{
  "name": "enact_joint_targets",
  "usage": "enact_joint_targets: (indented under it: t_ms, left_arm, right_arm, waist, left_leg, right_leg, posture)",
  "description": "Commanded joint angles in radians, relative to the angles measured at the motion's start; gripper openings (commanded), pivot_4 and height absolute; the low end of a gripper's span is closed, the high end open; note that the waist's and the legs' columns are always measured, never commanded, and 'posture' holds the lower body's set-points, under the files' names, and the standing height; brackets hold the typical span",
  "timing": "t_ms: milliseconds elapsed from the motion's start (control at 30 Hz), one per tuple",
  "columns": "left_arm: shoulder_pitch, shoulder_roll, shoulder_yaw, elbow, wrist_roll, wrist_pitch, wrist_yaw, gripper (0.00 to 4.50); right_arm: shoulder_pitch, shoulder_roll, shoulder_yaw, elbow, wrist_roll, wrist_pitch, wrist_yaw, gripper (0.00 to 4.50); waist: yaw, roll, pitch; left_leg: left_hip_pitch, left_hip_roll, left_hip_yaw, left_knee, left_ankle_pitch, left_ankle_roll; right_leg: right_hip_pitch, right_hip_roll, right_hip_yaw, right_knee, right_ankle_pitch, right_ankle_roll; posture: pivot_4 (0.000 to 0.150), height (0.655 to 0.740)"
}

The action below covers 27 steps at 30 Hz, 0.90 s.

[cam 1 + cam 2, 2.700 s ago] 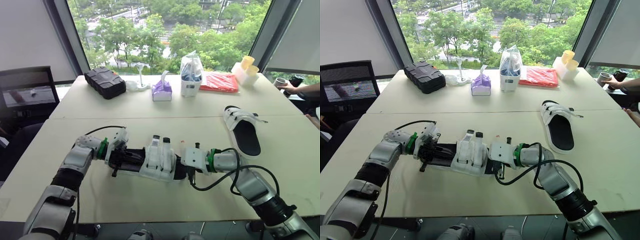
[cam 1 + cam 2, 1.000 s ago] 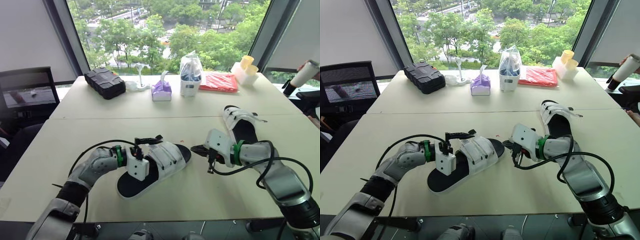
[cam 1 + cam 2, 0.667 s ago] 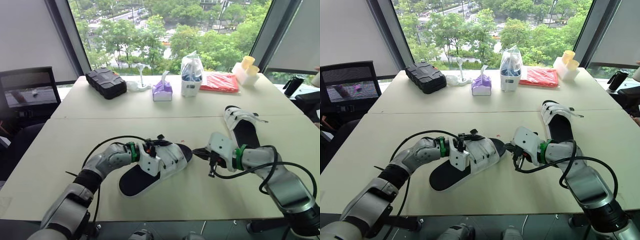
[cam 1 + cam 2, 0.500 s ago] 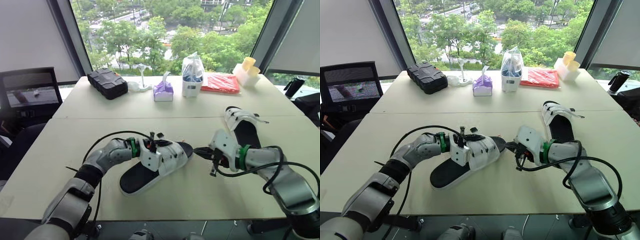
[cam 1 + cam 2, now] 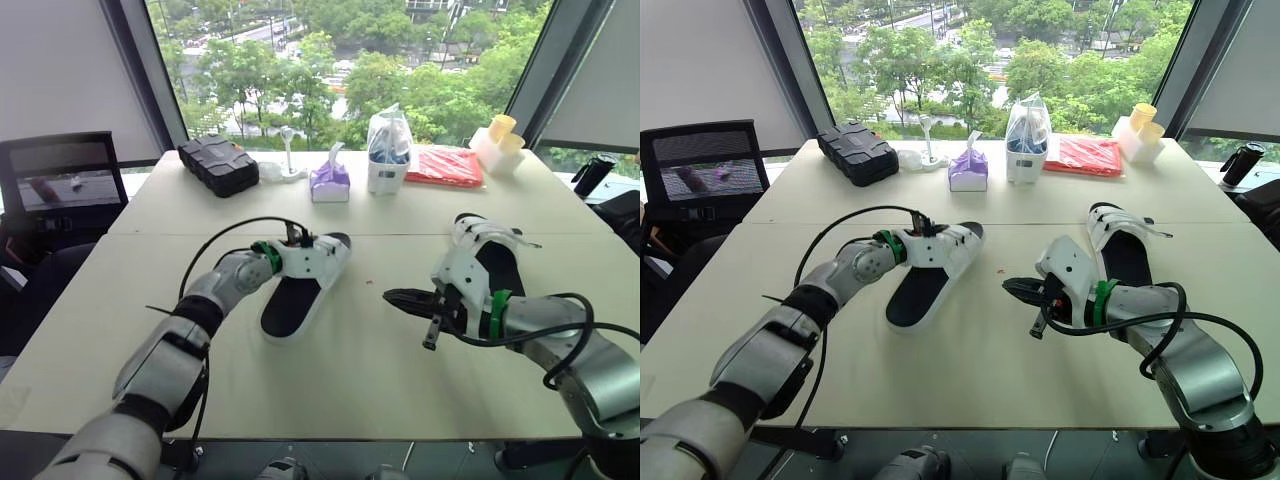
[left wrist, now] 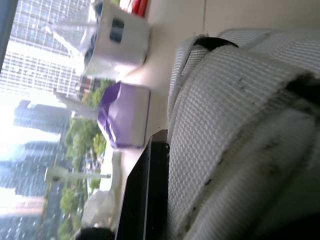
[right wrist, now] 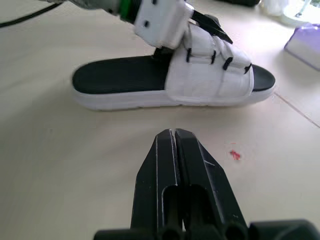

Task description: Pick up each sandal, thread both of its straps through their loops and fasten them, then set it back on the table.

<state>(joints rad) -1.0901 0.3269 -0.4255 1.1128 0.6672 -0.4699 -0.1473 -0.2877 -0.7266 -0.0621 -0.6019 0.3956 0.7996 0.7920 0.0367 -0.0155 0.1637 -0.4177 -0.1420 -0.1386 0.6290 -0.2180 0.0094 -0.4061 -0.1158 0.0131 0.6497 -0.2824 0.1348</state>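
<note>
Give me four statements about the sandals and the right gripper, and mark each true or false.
1. The right gripper has its fingers shut and holds nothing. True.
2. The left sandal lies upside down. False: it rests sole-down on the table, straps up.
3. The right sandal lies sole-down on the table. True.
4. The purple tissue box stands between the sandals. False: it stands farther back, beyond both.

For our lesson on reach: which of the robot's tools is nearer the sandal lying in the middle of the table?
Left. The left tool is at the straps of the sandal; the right tool, shut, is apart from it, off to its right.
</note>
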Motion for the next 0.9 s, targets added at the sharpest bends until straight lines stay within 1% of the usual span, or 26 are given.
enact_joint_targets:
  t_ms: [33, 133, 267, 367, 533, 600, 667, 700, 833, 867, 900]
  left_arm:
    - [-0.124, -0.035, -0.019, 0.129, 0.033, 0.132, 0.126, 0.04]
    - [-0.173, -0.06, -0.027, 0.201, 0.034, 0.209, 0.171, 0.04]
    - [-0.201, -0.09, -0.026, 0.236, 0.023, 0.268, 0.185, 0.04]
    - [-0.206, -0.104, -0.027, 0.243, 0.022, 0.282, 0.192, 0.04]
    - [-0.189, -0.118, -0.012, 0.247, 0.002, 0.284, 0.164, 0.04]
    - [-0.176, -0.116, -0.007, 0.246, -0.008, 0.277, 0.155, 1.04]
    - [-0.162, -0.116, -0.007, 0.245, -0.013, 0.265, 0.143, 1.82]
    - [-0.158, -0.116, -0.007, 0.244, -0.016, 0.26, 0.139, 2.4]
    - [-0.139, -0.119, -0.012, 0.241, -0.022, 0.252, 0.135, 4.47]
    - [-0.131, -0.12, -0.015, 0.239, -0.02, 0.247, 0.133, 4.47]
    - [-0.113, -0.119, -0.017, 0.233, -0.026, 0.229, 0.094, 4.47]
  right_arm:
    - [-0.032, -0.002, -0.007, -0.006, 0.019, -0.008, -0.013, 0.0]
    - [-0.04, -0.004, 0.006, -0.002, 0.021, -0.01, -0.018, 0.0]
    - [-0.047, -0.01, 0.025, 0.002, 0.012, -0.018, -0.027, 0.0]
    - [-0.049, -0.011, 0.037, 0.0, 0.008, -0.019, -0.036, 0.0]
    - [-0.047, -0.019, 0.04, -0.003, 0.009, -0.022, -0.043, 0.0]
    - [-0.043, -0.022, 0.041, -0.003, 0.009, -0.023, -0.045, 0.0]
    - [-0.042, -0.023, 0.042, -0.002, 0.008, -0.025, -0.047, 0.0]
    - [-0.042, -0.024, 0.043, -0.002, 0.008, -0.025, -0.047, 0.0]
    - [-0.039, -0.027, 0.047, 0.0, 0.004, -0.03, -0.048, 0.0]
    - [-0.039, -0.028, 0.049, 0.002, 0.003, -0.033, -0.047, 0.0]
    - [-0.039, -0.029, 0.055, 0.006, -0.001, -0.037, -0.046, 0.0]
  waist:
    - [0.001, -0.001, 0.0]
    - [0.001, -0.002, 0.001]
    - [0.001, -0.002, 0.001]
    - [0.002, -0.002, 0.001]
    - [0.001, -0.003, 0.001]
    - [0.001, -0.003, 0.001]
    - [0.001, -0.003, 0.001]
    - [0.001, -0.003, 0.001]
    - [0.001, -0.002, 0.001]
    - [0.003, -0.002, 0.001]
    - [0.003, -0.002, 0.001]
  left_leg:
    - [-0.004, -0.001, 0.0, 0.002, 0.001, -0.001]
    - [-0.009, -0.002, 0.001, 0.003, 0.003, -0.005]
    - [-0.009, -0.002, 0.001, 0.002, 0.003, -0.005]
    - [-0.009, -0.002, 0.001, 0.002, 0.003, -0.005]
    - [-0.009, -0.002, 0.002, 0.003, 0.003, -0.005]
    - [-0.009, -0.002, 0.002, 0.003, 0.003, -0.005]
    - [-0.009, -0.002, 0.002, 0.003, 0.003, -0.005]
    - [-0.009, -0.002, 0.002, 0.003, 0.003, -0.005]
    - [-0.009, -0.002, 0.002, 0.003, 0.003, -0.005]
    - [-0.008, -0.002, 0.002, 0.004, 0.003, -0.005]
    - [-0.008, -0.002, 0.002, 0.004, 0.003, -0.005]
  right_leg:
    - [-0.003, 0.0, 0.0, 0.001, 0.0, 0.0]
    - [-0.007, -0.001, 0.0, 0.0, 0.001, 0.002]
    - [-0.008, -0.002, 0.0, 0.0, 0.001, 0.002]
    - [-0.008, -0.002, 0.0, 0.0, 0.001, 0.002]
    - [-0.007, -0.002, 0.001, 0.0, 0.001, 0.002]
    - [-0.008, -0.002, 0.001, 0.0, 0.001, 0.002]
    - [-0.008, -0.002, 0.001, 0.0, 0.001, 0.002]
    - [-0.008, -0.002, 0.001, 0.0, 0.001, 0.002]
    - [-0.007, -0.002, 0.001, 0.001, 0.001, 0.002]
    - [-0.007, -0.002, 0.001, 0.001, 0.001, 0.002]
    - [-0.006, -0.002, 0.001, 0.001, 0.001, 0.002]
  posture:
    - [0.15, 0.74]
    - [0.15, 0.74]
    - [0.15, 0.74]
    - [0.15, 0.74]
    - [0.15, 0.74]
    - [0.15, 0.74]
    - [0.15, 0.74]
    - [0.15, 0.74]
    - [0.15, 0.74]
    - [0.15, 0.74]
    - [0.15, 0.74]
